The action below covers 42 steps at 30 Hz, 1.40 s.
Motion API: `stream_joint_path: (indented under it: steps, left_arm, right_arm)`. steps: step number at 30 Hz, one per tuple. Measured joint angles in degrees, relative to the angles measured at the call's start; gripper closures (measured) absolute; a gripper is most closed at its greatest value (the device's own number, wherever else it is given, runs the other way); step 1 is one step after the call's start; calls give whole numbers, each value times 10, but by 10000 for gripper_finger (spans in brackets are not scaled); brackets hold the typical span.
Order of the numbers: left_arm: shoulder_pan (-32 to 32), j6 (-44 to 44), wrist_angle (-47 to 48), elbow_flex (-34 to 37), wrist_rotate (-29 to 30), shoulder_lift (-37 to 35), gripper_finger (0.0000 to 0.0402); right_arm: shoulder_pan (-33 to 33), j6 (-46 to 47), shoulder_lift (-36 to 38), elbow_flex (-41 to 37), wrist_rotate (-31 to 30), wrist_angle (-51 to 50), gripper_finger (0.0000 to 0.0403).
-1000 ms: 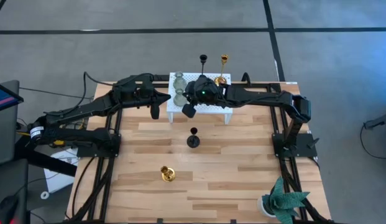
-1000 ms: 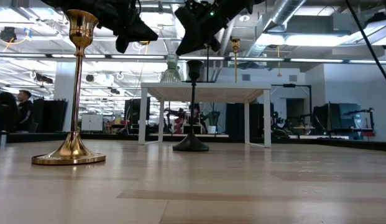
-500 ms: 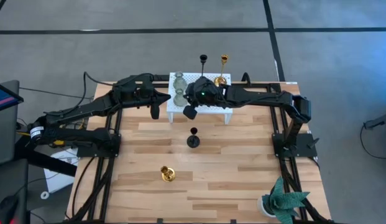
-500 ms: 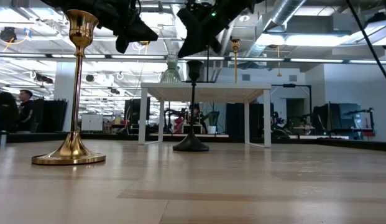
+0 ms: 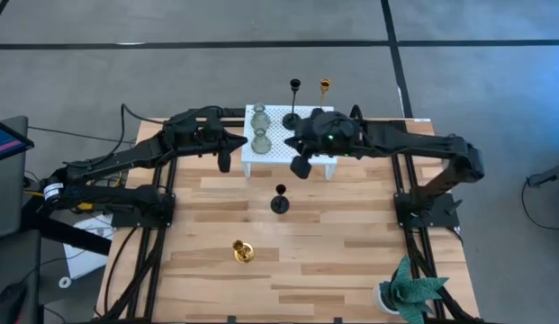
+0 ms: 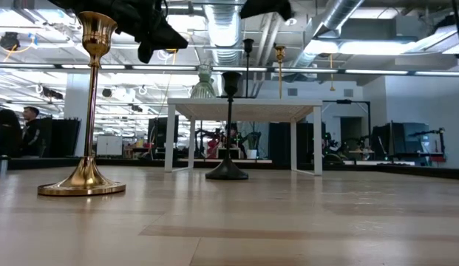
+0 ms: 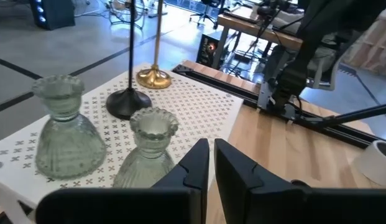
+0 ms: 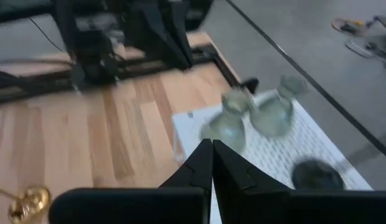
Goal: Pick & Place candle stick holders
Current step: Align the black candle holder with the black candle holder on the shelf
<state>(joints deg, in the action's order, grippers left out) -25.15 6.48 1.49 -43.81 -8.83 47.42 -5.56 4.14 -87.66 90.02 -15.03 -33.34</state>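
Small white perforated stand (image 5: 277, 148) at the far edge of the wooden table (image 5: 351, 261) carries two pale green bulbous glass holders (image 5: 259, 119), one slim black holder (image 5: 293, 106) and one slim gold holder (image 5: 324, 87). Second black round-base holder (image 5: 280, 202) stands mid-table; second shiny gold holder (image 5: 242, 251) nearer the front. Left gripper (image 5: 224, 160) hangs beside the stand, fingers pressed together, empty. Right gripper (image 5: 299, 166) hovers over the stand's front edge, fingers pressed together, empty

bright, even light; right wrist blurred
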Motion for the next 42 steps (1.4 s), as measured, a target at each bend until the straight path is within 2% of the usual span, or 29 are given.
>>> stream_joint_path:
  steps: [8,14,20,30,37,42]
  left_arm:
    - [1,0,0,0,-35,0,376]
    - [1,0,0,0,-35,0,376]
    - [1,0,0,0,-36,0,376]
    - [1,0,0,0,-50,0,376]
    - [1,0,-1,0,-50,0,376]
    - [1,0,-3,0,-50,0,376]
  right_arm:
    - [66,75,38,-1,-114,-113,403]
    - [132,132,33,-1,-164,-147,403]
    - [196,214,18,-13,-243,-189,403]
    - [272,424,17,-129,-274,-184,403]
    - [297,488,17,-215,-273,-134,403]
    - [299,495,18,-281,-241,-69,403]
